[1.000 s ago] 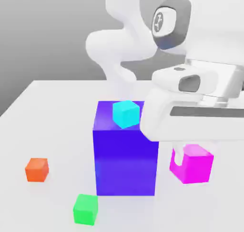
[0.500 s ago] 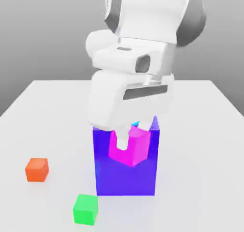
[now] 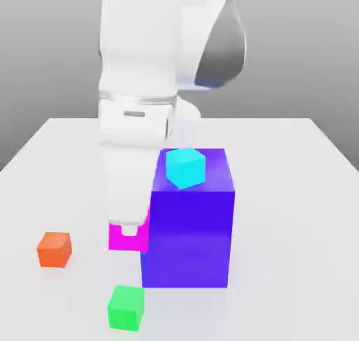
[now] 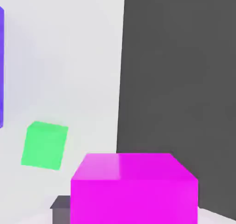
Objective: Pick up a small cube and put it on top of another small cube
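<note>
Exterior view: holding magenta cube (image 3: 128, 243) between fingers (image 3: 129, 230), and could scrape big blue cube (image 3: 186, 238) at three o'clock if swung that way without lifting first.

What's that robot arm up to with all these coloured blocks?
The white robot arm is holding the magenta cube in its pincer, shut on it. In the exterior view, the cube appears just to the left of the big blue block. The small cyan cube sits on top of that block. The orange cube and green cube rest on the table. The magenta cube has not been stacked on anything yet.
</note>
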